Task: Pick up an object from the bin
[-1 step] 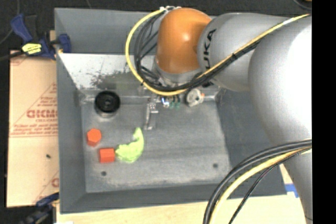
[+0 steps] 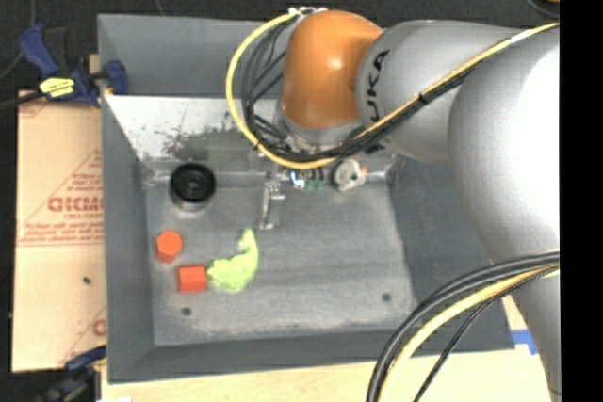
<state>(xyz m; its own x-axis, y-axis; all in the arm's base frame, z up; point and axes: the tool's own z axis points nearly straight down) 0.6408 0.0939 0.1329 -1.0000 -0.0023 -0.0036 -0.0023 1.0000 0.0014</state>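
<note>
Over bin (image 2: 320, 297) middle, my arm (image 2: 443, 99) reaches from right, orange-capped wrist down; gripper (image 2: 271, 205) near green lump (image 2: 236, 268), lower-left floor. Open or closed: cannot tell. Arm lettering: KUKA.

Crumpled green lump (image 2: 234, 270), bin's (image 2: 128, 249) lower left

Four things lie in the left half of the bin (image 2: 330, 287). The disc (image 2: 191, 184) sits farthest back, near the left wall. Nearer the view's bottom edge lies the peg (image 2: 169, 246), and nearer still, slightly right, the cube (image 2: 191, 279). The lump (image 2: 236, 268) touches the cube's right side and stretches back rightward. The gripper (image 2: 271, 202) hangs right of the disc, behind the lump, apart from both
</note>
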